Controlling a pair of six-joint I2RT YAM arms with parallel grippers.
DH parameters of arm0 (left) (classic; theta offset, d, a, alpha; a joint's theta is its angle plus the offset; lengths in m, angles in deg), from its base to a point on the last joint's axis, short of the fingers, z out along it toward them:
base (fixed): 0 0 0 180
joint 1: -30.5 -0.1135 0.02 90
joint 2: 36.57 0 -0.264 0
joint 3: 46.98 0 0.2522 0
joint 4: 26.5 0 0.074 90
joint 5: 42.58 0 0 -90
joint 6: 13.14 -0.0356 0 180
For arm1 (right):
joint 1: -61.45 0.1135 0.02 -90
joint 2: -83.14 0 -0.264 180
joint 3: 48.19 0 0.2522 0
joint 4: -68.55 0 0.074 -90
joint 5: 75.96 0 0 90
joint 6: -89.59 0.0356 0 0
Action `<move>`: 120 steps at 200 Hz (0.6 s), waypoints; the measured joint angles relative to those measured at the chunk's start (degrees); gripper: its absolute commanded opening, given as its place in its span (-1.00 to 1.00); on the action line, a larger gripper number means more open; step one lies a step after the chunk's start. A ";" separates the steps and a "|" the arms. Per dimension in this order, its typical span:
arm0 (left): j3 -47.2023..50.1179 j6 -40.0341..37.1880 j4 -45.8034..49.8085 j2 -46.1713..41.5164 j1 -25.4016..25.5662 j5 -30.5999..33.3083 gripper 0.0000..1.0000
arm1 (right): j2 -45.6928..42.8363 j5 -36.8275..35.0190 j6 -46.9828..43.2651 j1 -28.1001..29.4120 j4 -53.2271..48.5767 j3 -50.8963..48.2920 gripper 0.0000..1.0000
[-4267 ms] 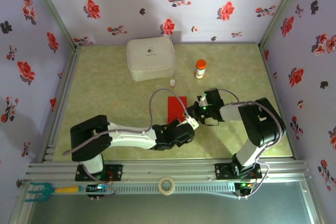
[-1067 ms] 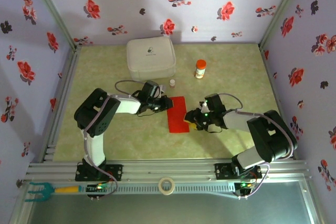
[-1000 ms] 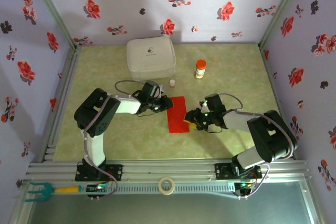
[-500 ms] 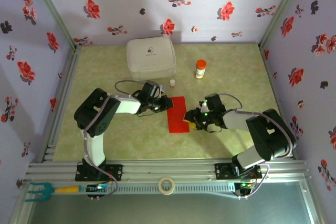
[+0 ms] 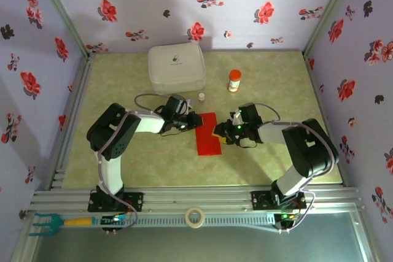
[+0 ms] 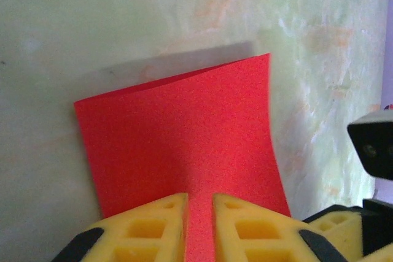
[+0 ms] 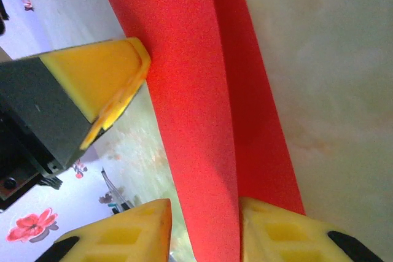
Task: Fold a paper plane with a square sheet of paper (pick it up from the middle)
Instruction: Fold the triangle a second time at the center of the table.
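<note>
- Your green table sits between flowered walls.
- The folded square sheet of paper lies mid-table.
- Your left gripper and right gripper are each part open at its edge.

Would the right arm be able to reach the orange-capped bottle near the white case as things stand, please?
Probably yes. The orange-capped bottle stands on open table just beyond the right gripper, with nothing between them. That gripper is still part open at the red paper, so it has nothing to let go of first.
</note>
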 measured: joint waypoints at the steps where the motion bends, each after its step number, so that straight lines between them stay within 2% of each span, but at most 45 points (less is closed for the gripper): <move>1: 0.00 0.00 0.00 0.00 0.02 0.00 -0.60 | 0.09 0.04 -0.13 -0.02 0.00 0.09 -0.43; 27: -0.39 -0.61 0.50 0.00 0.04 -0.39 -0.52 | 2.67 1.40 -1.86 -0.76 0.02 2.01 -0.59; 62: -0.92 -2.71 2.84 -1.22 0.57 -0.90 -0.25 | 4.66 2.05 -2.78 -1.22 -0.04 2.27 -0.86; 81: -0.92 -4.52 5.57 -3.56 1.44 -0.33 -0.20 | 4.72 2.01 -2.51 -1.22 0.02 2.27 -0.94; 100: -0.92 -7.82 9.01 -8.07 3.61 3.19 -0.20 | 4.70 1.70 -0.20 -1.22 2.36 1.70 -0.99; 120: -0.92 -12.63 12.79 -13.94 8.17 10.01 -0.18 | 4.31 0.70 4.28 -1.22 6.56 -0.50 -1.00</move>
